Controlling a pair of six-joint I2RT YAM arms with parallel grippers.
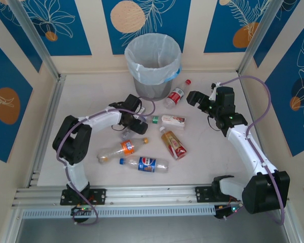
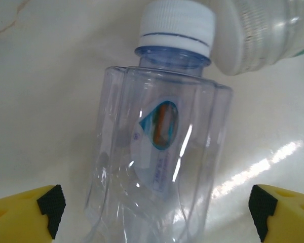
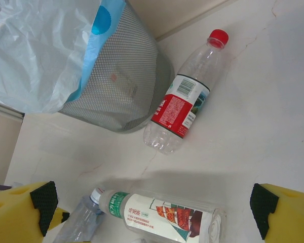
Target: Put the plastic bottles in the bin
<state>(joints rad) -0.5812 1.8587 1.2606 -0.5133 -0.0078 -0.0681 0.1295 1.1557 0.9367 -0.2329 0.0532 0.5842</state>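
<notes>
Left fingers (image 2: pixel 20 215) astride clear white-capped bottle (image 2: pixel 157 167)

The bin (image 3: pixel 124 88) is fine grey wire mesh with a matt finish, lined with a thin, crinkled, translucent plastic bag (image 3: pixel 35 55). The bottle (image 2: pixel 157 157) in the left wrist view is clear, glossy plastic with a ridged white cap (image 2: pixel 177 23). The table (image 2: pixel 45 101) is smooth, pale and faintly shiny. The near rail (image 1: pixel 152 193) looks like brushed metal.
</notes>
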